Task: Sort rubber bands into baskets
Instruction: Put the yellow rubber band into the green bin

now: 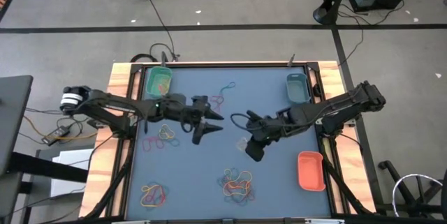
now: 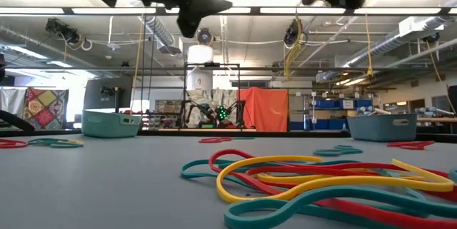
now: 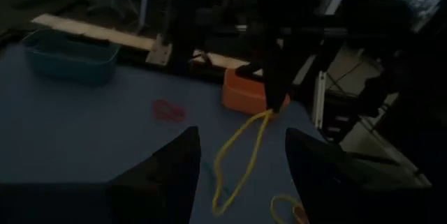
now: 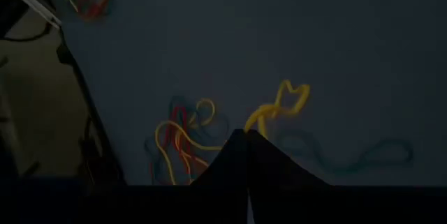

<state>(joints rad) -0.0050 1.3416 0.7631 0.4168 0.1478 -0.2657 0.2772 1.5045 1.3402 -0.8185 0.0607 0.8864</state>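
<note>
The worktop [image 1: 272,182] has a smooth, matt blue-grey surface, edged by bare pale wood [image 1: 119,84] along its sides. The rubber bands [image 2: 314,182] look like smooth, slightly glossy elastic in red, yellow and teal (seen closest in the low view). The baskets, green [image 1: 158,80], teal [image 1: 297,88] and orange-red [image 1: 311,170], look like smooth moulded plastic with a dull sheen. Both arms and the left pincer [image 1: 207,126] are matt black, as is the right pincer [image 1: 252,149].
</note>
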